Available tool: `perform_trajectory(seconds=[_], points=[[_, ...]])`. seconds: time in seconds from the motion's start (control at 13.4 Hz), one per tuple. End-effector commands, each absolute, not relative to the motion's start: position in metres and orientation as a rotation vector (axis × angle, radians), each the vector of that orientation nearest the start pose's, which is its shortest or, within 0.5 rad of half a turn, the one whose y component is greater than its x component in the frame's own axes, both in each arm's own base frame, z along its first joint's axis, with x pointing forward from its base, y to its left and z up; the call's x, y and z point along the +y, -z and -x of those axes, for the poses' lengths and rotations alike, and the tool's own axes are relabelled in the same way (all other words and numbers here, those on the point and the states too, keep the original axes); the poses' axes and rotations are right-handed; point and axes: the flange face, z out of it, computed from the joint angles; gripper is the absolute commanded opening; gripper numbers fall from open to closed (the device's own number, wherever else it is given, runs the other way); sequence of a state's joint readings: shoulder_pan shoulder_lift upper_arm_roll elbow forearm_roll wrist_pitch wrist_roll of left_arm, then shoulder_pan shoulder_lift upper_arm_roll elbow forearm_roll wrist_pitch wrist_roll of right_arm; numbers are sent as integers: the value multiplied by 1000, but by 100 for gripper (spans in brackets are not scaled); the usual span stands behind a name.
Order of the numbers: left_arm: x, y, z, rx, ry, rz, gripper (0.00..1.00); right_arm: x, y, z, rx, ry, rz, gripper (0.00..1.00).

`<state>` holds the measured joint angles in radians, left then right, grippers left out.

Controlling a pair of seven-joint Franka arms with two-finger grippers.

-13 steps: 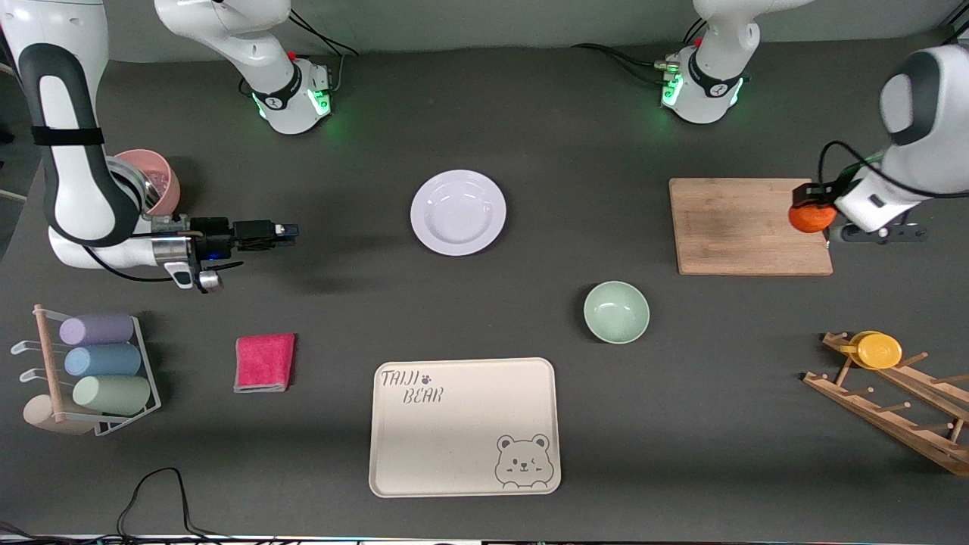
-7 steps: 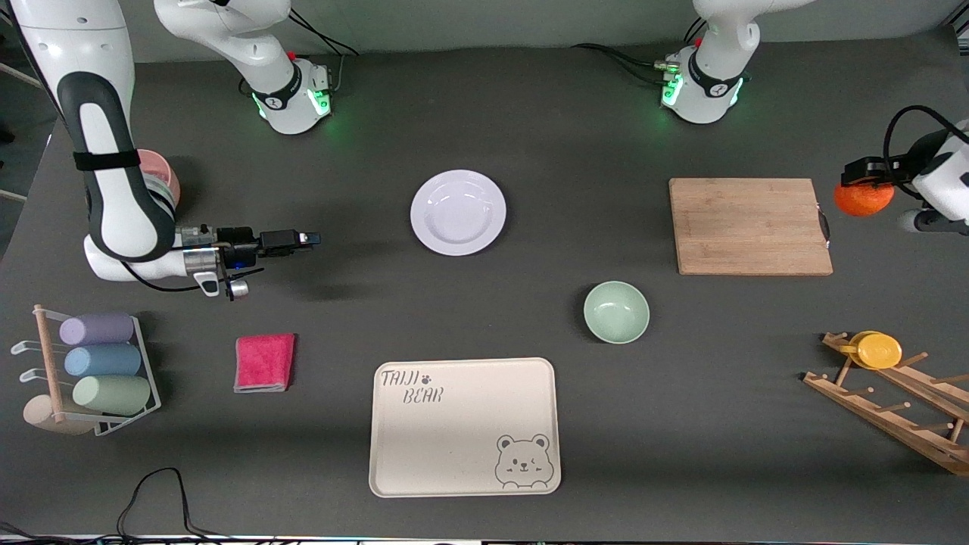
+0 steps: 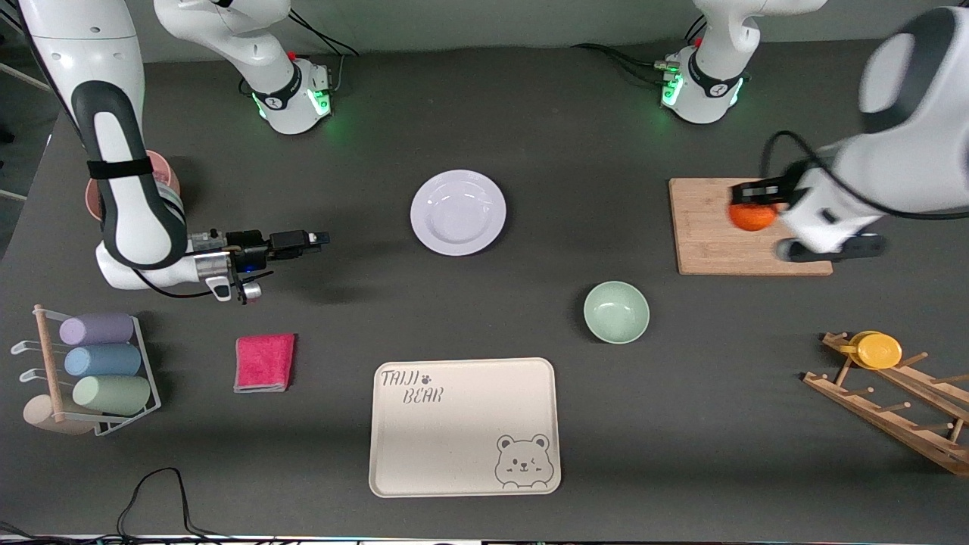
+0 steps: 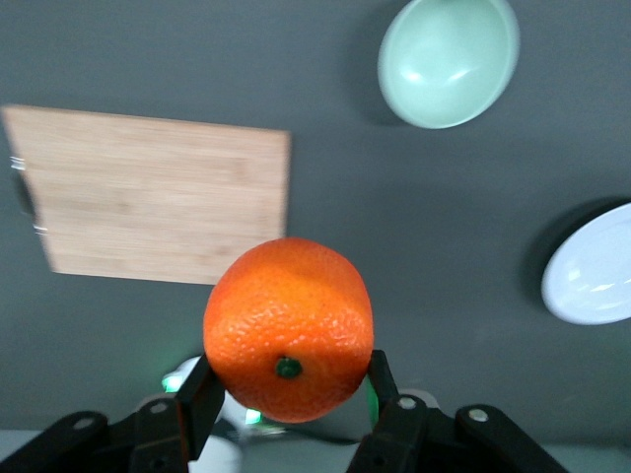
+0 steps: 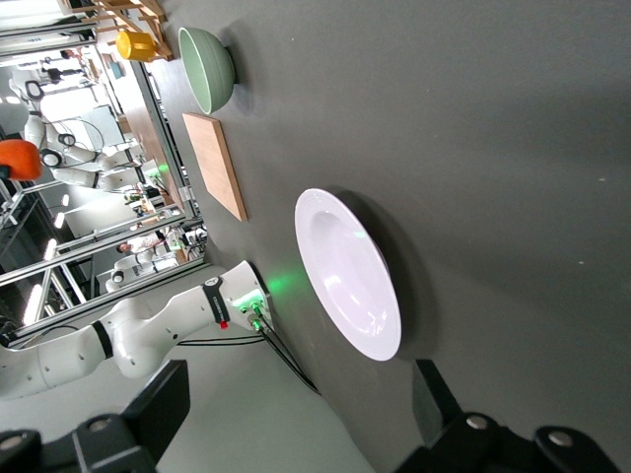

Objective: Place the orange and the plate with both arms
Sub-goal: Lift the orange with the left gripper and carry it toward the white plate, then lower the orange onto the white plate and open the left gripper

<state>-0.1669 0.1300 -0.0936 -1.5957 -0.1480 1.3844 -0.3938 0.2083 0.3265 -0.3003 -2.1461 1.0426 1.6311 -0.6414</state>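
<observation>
My left gripper is shut on the orange and holds it in the air over the wooden cutting board. In the left wrist view the orange sits between both fingers of the left gripper. The white plate lies on the table's middle; it also shows in the left wrist view and the right wrist view. My right gripper is open and empty, low over the table toward the right arm's end, pointing at the plate; its fingers stand wide apart in the right wrist view.
A pale green bowl stands nearer the camera than the board. A beige bear tray lies near the front edge. A pink cloth, a cup rack, a wooden peg rack with a yellow cup, and a pink cup stand at the table's ends.
The left gripper swung the orange out past the board's end, then back over the board. The right gripper edged slightly toward the plate.
</observation>
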Motion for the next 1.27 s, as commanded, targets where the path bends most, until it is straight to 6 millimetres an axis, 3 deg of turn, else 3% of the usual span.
perform_trajectory(seconds=[0.0,0.07,0.22,0.3,0.45,0.6,0.75,1.2], points=[[-265,-526,-524,-346,-497,3110,0,43,-240,-509,0,-374,2066,100],[-306,-519,-513,-388,-460,3103,0,58,-237,-509,-21,-365,2068,100],[-378,-501,-487,-422,-395,3112,0,59,-257,-504,-45,-359,2043,100],[-406,-492,-475,-437,-370,3119,0,52,-265,-498,-47,-367,2032,100],[-458,-467,-450,-475,-332,3120,0,48,-255,-493,-76,-403,2061,100],[-492,-437,-434,-481,-314,3122,0,42,-239,-491,-110,-390,2055,100],[-522,-405,-416,-468,-299,3125,0,41,-236,-490,-106,-394,2056,100],[-583,-304,-374,-469,-268,3128,0,40,-211,-477,-90,-412,2050,100]])
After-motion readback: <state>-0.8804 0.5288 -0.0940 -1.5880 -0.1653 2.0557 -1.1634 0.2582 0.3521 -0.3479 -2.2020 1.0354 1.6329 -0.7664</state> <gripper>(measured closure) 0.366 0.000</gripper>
